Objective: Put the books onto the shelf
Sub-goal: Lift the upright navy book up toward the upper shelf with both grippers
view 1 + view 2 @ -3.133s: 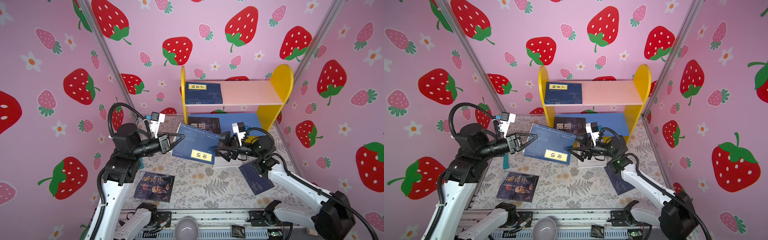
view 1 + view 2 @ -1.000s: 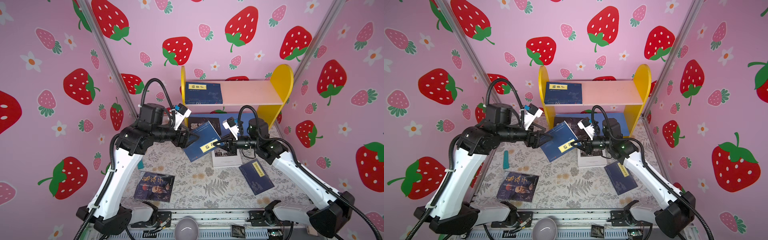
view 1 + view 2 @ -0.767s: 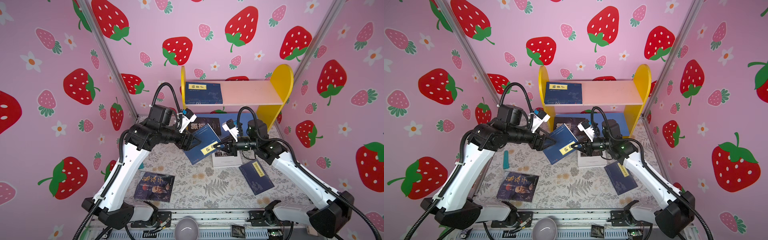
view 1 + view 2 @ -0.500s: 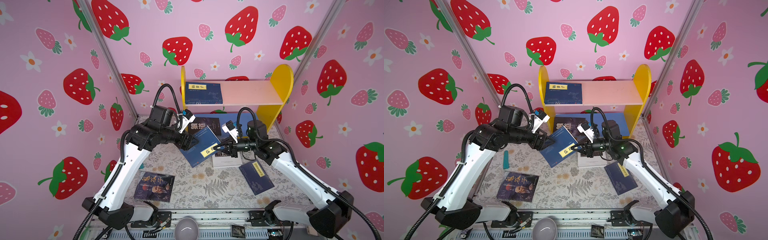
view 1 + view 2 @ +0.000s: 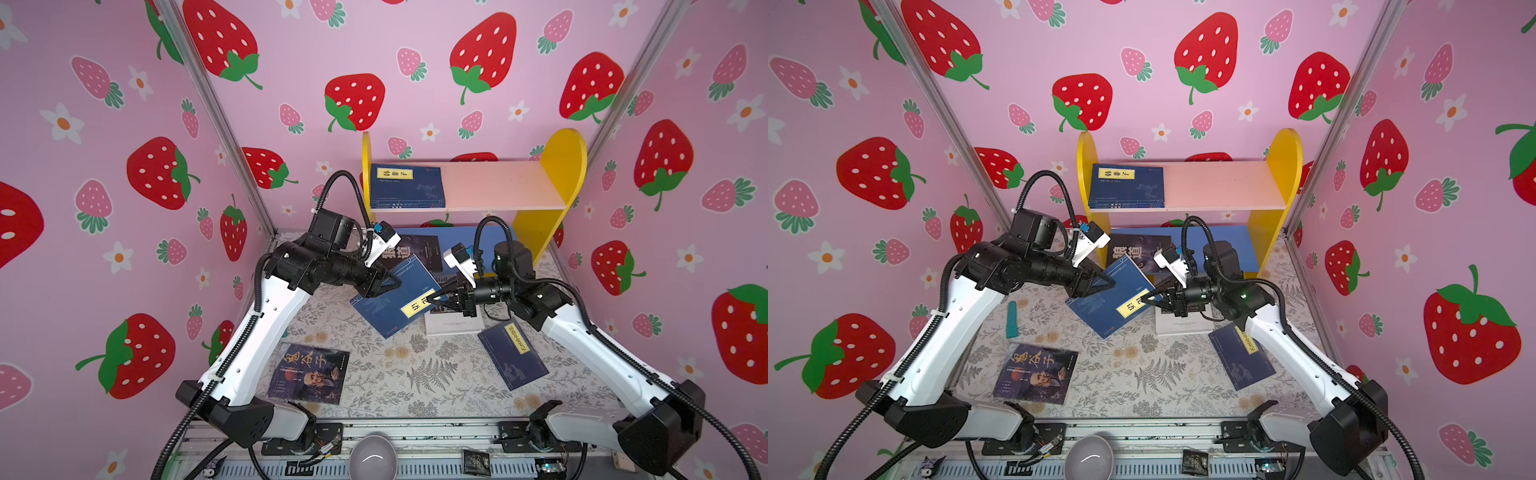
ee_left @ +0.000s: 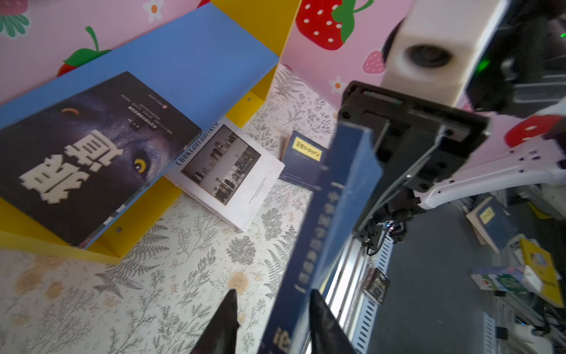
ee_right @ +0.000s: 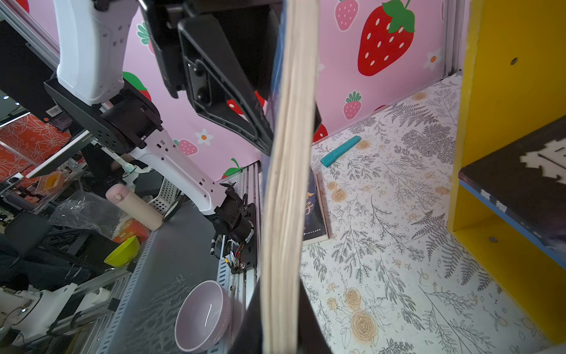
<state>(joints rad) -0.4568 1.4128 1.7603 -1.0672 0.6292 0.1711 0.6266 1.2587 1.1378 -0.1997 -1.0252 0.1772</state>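
A navy book [image 5: 390,305] with a yellow label hangs tilted above the table between both arms. My right gripper [image 5: 429,299] is shut on its page edge [image 7: 284,184] by the label. My left gripper [image 5: 395,284] straddles the opposite edge. In the left wrist view one finger [image 6: 320,318] lies against the book [image 6: 324,230] and the other finger [image 6: 228,318] stands a little off it. The shelf [image 5: 498,183] carries a navy book [image 5: 405,187] on its pink board and a wolf-eye book [image 5: 415,249] on its blue board. A white book [image 5: 453,326], another navy book [image 5: 511,353] and a portrait book [image 5: 309,372] lie on the table.
A teal stick [image 5: 1012,318] lies on the patterned table near the left wall. A pale bowl [image 5: 372,457] and a small black packet [image 5: 476,461] sit on the front rail. Strawberry walls close in the left, back and right sides.
The left arm has reached in over the book's far edge and its fingers have opened around it. The right gripper has closed on the book, and the book has sunk slightly.
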